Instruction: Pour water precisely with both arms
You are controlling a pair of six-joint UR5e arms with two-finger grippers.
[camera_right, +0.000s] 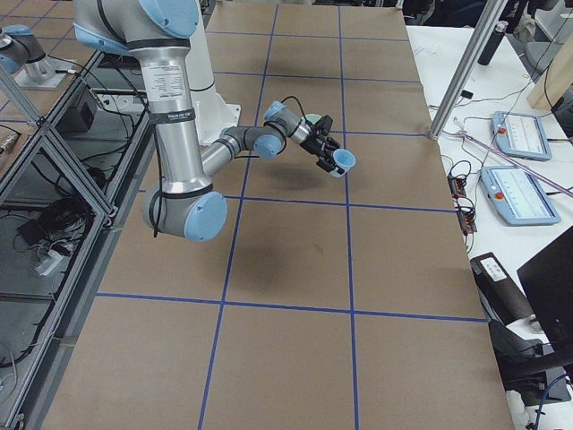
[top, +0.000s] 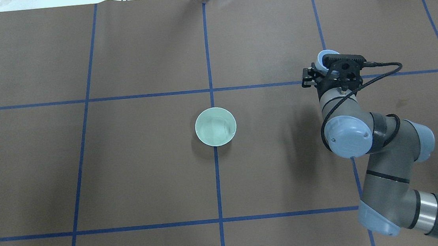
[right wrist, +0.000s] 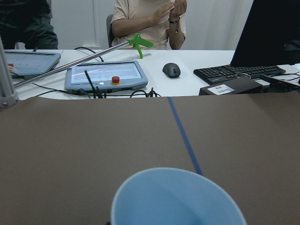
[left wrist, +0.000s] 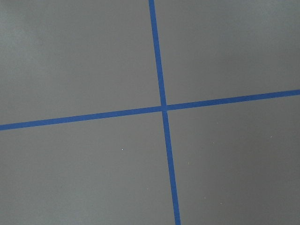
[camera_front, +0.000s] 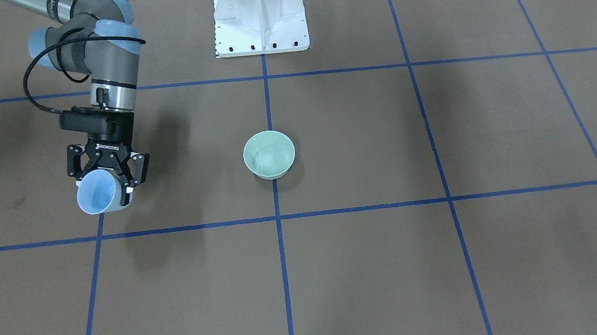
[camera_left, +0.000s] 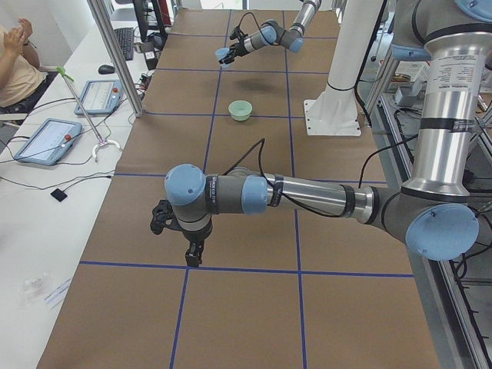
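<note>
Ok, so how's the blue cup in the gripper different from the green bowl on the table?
The blue cup is pale blue, the green bowl mint. The cup is clamped in the right gripper off the table; the bowl stands free on a tape line. The cup is tipped, mouth sideways; the bowl sits upright. The bowl shows faint ripples of water; the cup shows none. Both are plain, round and open.

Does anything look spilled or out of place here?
No spill visible. The right hand holds the blue cup tipped sideways, well clear of the green bowl, which has water in it. A faint dark spot marks the table nearby.
</note>
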